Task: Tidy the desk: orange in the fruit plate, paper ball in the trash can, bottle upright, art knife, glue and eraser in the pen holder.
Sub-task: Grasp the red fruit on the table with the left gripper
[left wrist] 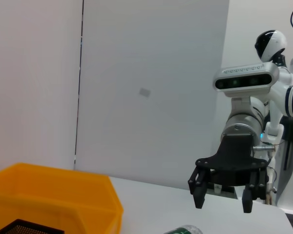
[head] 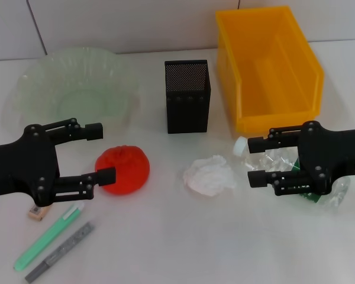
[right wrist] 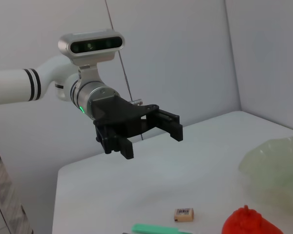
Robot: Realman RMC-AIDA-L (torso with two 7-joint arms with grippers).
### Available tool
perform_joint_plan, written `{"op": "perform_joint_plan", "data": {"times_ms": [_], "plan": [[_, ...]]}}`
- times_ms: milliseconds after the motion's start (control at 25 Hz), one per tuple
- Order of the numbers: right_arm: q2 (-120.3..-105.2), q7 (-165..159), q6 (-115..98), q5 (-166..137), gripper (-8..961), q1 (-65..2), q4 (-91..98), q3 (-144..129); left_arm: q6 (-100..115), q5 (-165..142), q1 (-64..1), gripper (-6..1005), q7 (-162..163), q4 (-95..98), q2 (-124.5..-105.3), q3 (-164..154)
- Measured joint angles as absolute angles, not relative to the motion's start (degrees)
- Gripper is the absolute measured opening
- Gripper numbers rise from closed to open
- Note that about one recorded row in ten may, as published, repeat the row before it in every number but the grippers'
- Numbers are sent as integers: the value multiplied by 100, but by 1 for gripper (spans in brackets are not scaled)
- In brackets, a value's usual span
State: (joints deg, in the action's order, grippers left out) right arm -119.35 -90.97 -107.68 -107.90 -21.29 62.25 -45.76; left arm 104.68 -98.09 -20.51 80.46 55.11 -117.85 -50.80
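The orange [head: 125, 170] lies on the desk in front of the pale green fruit plate [head: 71, 89]. My left gripper [head: 100, 152] hovers open just to its left, and one fingertip overlaps the orange's edge in the head view. The paper ball [head: 210, 174] sits at the centre. A clear bottle [head: 282, 160] lies on its side, white cap [head: 241, 146] pointing left, partly hidden under my open right gripper [head: 253, 161]. The black mesh pen holder [head: 187, 94] stands behind. The yellow trash can [head: 266, 65] is at the back right. The eraser [head: 38, 213], green glue [head: 47, 236] and grey art knife [head: 59, 251] lie front left.
The right wrist view shows my left gripper [right wrist: 151, 139] raised above the table, with the eraser [right wrist: 184, 214] and orange [right wrist: 249, 223] below it. The left wrist view shows my right gripper [left wrist: 222, 204] beyond the trash can [left wrist: 53, 200]. A wall runs behind the desk.
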Motion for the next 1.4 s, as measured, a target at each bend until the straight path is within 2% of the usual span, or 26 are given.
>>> {"op": "perform_joint_plan", "data": {"times_ms": [680,1400], "plan": [[-11936,-9127,-10784,-10783,652,-2056,6372,-4570,9530,-10247,-2384,801,8183,5143,-11838,-5091],[-11935,-9146,-10784,-10783,651,-2056,6372,-4562,8168,-10249,-2262,796,8152,4867,-11841,-5881]]}}
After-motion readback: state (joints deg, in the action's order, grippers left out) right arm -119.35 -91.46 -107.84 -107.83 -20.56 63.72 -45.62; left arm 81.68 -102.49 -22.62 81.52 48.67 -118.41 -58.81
